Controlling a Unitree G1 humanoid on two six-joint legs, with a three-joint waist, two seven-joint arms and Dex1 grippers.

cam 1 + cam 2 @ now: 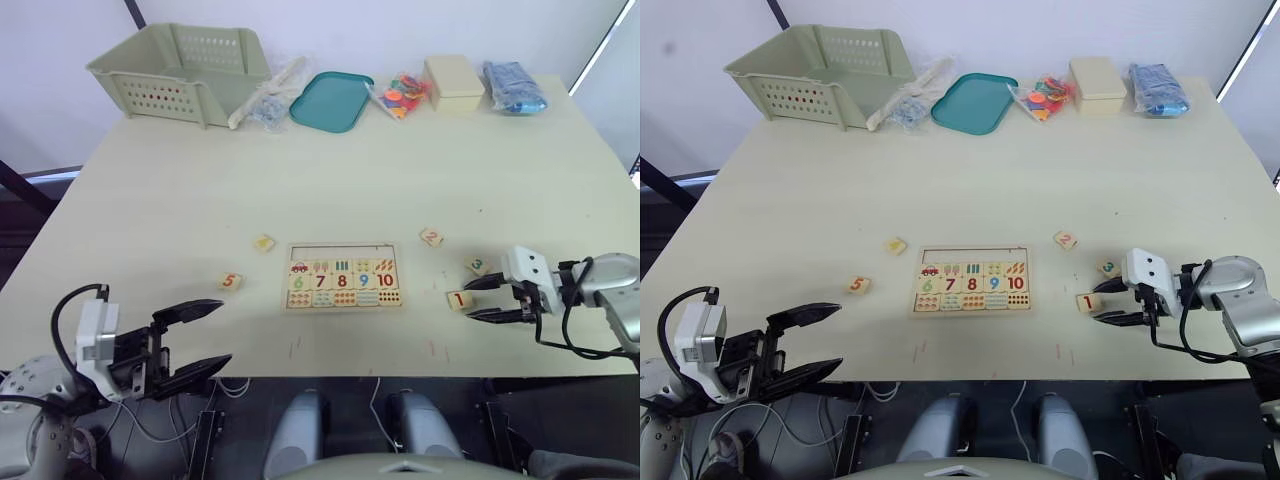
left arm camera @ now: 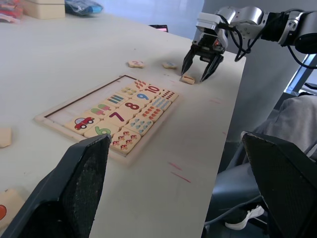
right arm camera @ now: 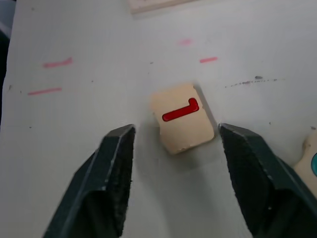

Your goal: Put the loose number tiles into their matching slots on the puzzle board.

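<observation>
Pale counter carries the puzzle board near its front edge, its lower rows filled with numerals 6 to 10 and counting pictures, its top row bare. Loose tiles lie around it: the 5 tile and a yellow-printed tile to the left, the 2 tile and 3 tile to the right. The 1 tile lies flat just right of the board, between the parted fingers of the right claw; neither finger touches it. The left claw hovers wide open at the front-left edge, gripping nothing, well apart from the 5 tile.
</observation>
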